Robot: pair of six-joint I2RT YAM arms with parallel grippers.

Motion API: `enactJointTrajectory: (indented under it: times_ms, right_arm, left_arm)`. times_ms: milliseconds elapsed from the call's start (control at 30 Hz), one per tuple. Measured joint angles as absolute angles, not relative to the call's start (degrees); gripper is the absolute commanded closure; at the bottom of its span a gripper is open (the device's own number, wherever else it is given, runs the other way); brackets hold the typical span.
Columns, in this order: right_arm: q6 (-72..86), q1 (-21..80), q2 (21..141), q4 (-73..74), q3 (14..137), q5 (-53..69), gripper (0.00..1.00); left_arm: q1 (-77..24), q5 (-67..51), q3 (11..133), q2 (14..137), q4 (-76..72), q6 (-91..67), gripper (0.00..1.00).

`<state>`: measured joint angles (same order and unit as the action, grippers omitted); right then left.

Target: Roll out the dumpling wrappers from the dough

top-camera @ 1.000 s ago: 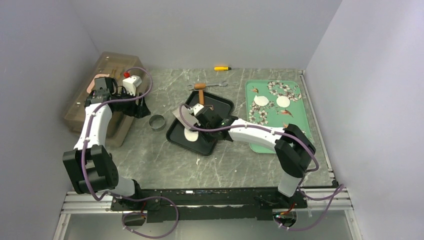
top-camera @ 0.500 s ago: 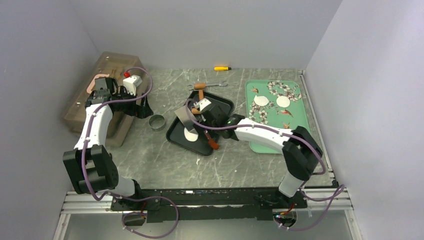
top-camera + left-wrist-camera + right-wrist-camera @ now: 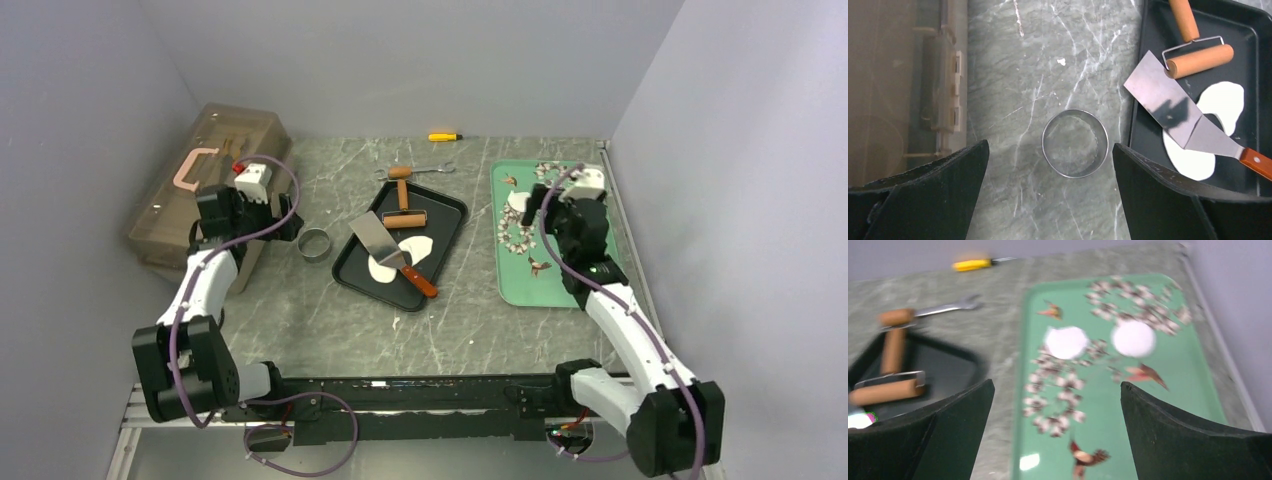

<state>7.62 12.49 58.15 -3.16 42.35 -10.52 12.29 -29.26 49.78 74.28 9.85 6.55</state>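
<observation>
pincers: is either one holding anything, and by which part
Nothing is held. The left pincer and the right pincer both stand open and empty; the spatula lies in the black tray.

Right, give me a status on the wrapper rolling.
Done: two round dumpling wrappers lie on the green tray. In hand: nothing; the left gripper is open above the ring cutter, the right gripper open over the green tray. Left: flattened dough in the black tray, partly under the spatula, probably awaits cutting.
</observation>
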Motion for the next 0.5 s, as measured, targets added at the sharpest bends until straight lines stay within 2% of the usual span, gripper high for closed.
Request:
enactJointTrajectory:
  times_ms: [200, 367, 500]
  right_arm:
    - [12.01, -4.01, 57.95, -13.17, 27.27, -11.94, 0.0]
    - [13.1, -5.89, 60.07, -21.08, 19.22, -12.95, 0.0]
    - [13.08, -5.85, 62.57, -27.0, 18.15, -13.56, 0.01]
  left_arm:
    - [11.9, -23.57, 35.4, 69.3, -9.47, 0.43, 0.01]
    - [11.35, -20.8, 31.31, 68.97, -17.32, 0.36, 0.0]
    - [11.27, -20.49, 29.1, 69.41, -22.26, 0.38, 0.01]
